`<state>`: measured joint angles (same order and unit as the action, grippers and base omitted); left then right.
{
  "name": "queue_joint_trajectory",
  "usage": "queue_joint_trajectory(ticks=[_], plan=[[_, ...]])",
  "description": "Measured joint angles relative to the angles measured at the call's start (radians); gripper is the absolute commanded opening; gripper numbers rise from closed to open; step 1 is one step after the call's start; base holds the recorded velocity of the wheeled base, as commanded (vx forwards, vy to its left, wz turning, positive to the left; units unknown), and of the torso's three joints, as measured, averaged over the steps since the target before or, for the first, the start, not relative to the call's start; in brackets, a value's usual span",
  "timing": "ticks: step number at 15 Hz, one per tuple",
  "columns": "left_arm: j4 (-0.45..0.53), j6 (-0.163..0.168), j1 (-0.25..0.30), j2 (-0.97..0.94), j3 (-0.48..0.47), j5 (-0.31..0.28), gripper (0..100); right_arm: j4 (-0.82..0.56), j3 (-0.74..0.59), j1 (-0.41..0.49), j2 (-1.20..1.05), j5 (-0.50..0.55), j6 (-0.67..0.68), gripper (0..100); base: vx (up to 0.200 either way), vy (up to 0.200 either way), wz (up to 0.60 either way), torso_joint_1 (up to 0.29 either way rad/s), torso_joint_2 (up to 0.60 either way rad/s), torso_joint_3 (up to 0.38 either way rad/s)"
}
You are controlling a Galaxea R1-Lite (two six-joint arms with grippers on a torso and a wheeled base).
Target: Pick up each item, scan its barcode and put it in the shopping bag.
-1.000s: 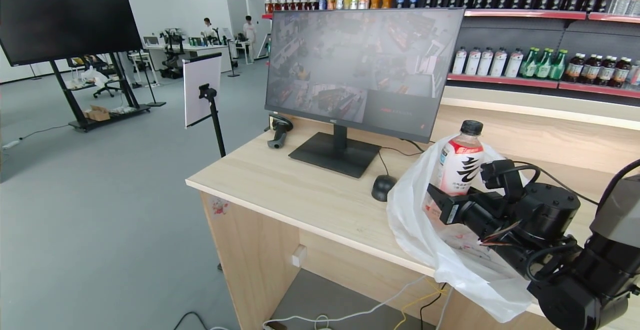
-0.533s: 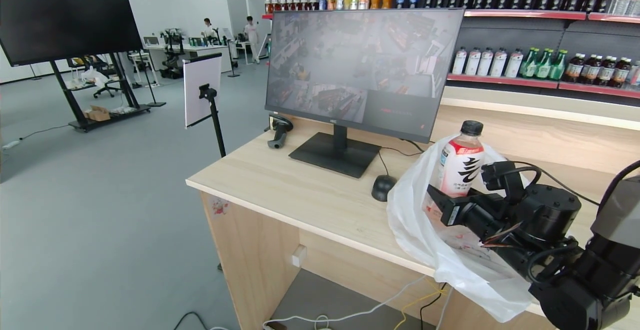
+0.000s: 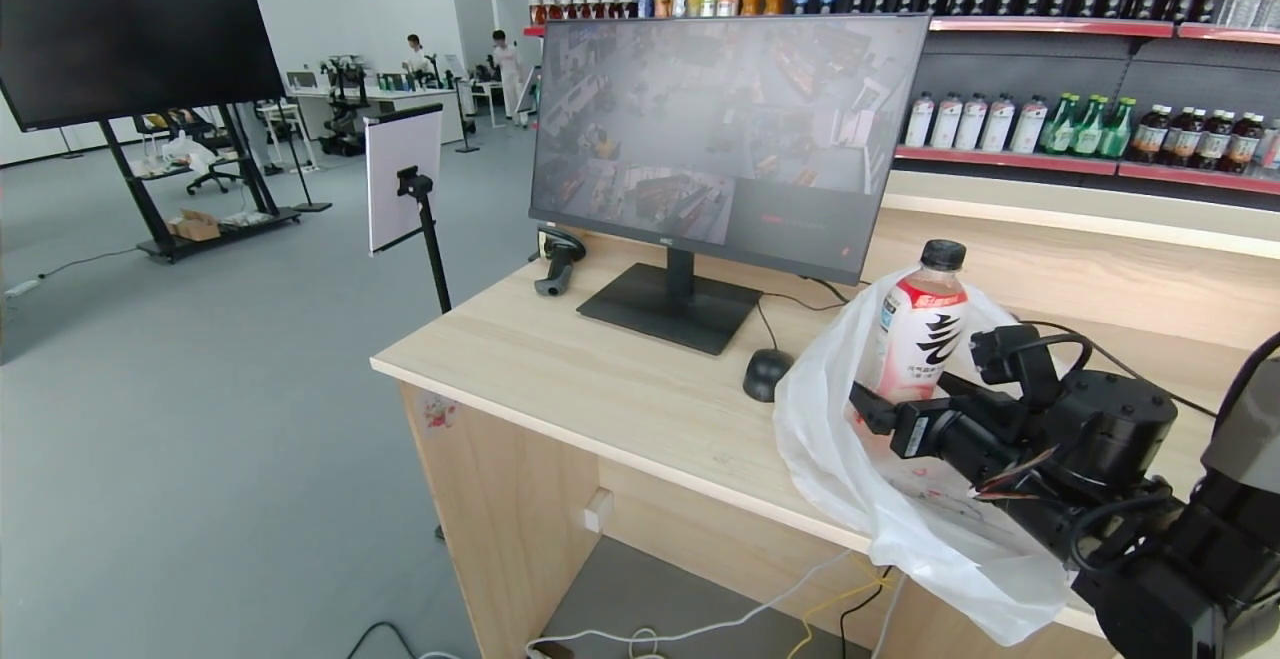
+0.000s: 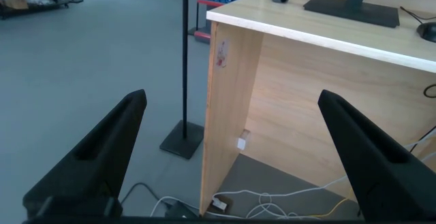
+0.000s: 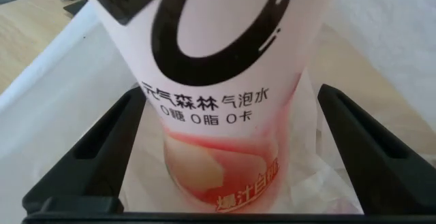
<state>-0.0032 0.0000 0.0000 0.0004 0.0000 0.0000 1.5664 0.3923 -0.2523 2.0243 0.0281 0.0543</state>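
Though spread, right fingers [image 5: 102,157] astride bottle [image 5: 218,108]

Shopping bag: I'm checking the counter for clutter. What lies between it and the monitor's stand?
A black mouse lies between the shopping bag and the monitor's stand, close to the bag's edge, as the head view shows.

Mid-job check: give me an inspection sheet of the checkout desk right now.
Surface: wooden desk.
Job's things: bottle upright in the white bag at the desk's right; scanner beside the monitor.
Clutter: monitor, mouse.
Grippers: right gripper open, straddling the bottle; left gripper open, low beside the desk.
Cables: mouse cable on desk; loose cables under the desk.
Surroundings: drink shelves behind, big screen at left.
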Motion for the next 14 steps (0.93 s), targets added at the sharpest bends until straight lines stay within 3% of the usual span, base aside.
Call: queue_joint_trajectory(ticks=[12, 14], plan=[[0.0, 0.0, 0.0, 0.0, 0.0, 0.0, 100, 0.003, -0.192, 0.027, -0.29, 0.0, -0.004, 100, 0.0, 0.0, 0.0, 0.0, 0.0, 0.0], [-0.001, 0.0, 0.0, 0.0, 0.0, 0.0, 100, 0.003, -0.209, 0.028, -0.338, -0.001, -0.004, 100, -0.2, 0.0, 0.0, 0.005, 0.0, 0.005]])
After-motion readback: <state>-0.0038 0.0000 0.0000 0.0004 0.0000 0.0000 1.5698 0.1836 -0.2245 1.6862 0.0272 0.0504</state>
